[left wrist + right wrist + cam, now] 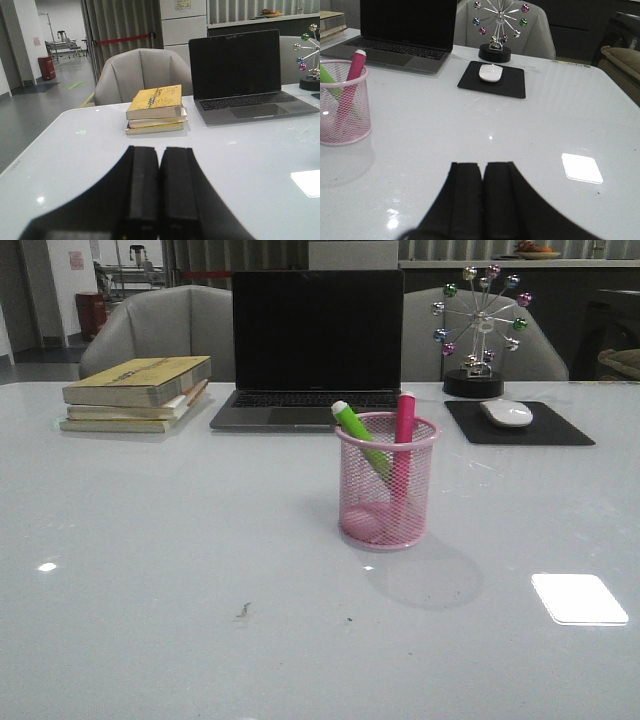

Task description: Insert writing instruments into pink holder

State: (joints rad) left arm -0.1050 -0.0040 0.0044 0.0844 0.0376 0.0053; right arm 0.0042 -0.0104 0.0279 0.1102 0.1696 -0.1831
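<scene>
The pink holder [387, 483] stands upright at the middle of the white table, and shows again in the right wrist view as the pink holder [342, 105]. Inside it lean both writing instruments: a green marker [358, 433] tilted left and a magenta marker [404, 430] nearly upright. The magenta marker [351, 80] and a bit of the green marker [327, 76] show in the right wrist view. My left gripper [159, 152] is shut and empty, low over the table, facing the books. My right gripper [483, 167] is shut and empty, away from the holder. Neither arm shows in the front view.
A stack of books [136, 393] lies at the back left. An open laptop [315, 350] stands at the back centre. A white mouse [506, 413] rests on a black pad [517, 424] at the back right, with a ball ornament [477, 328] behind it. Chairs stand beyond the table.
</scene>
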